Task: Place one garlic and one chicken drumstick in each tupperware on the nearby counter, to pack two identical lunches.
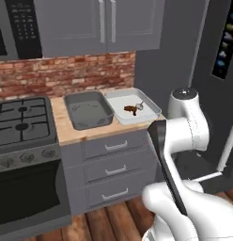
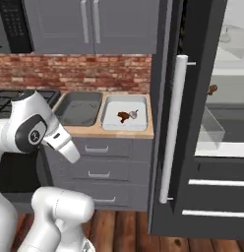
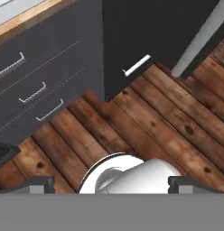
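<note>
Released hand [image 3: 111, 185] over knotty plank floor [image 3: 177, 117]; glossy drumstick [image 1: 130, 109] in pale rounded tupperware [image 1: 153, 107].

We are seeing the stovetop [image 1: 22, 117] getting cut off at the 9 o'clock edge. The garlic [image 1: 141, 105] and drumstick [image 1: 130, 109] in the paler tupperware [image 1: 151, 113] are looking too small to detail. The arm [image 1: 177, 141] is covering drawers at 4 o'clock.
</note>
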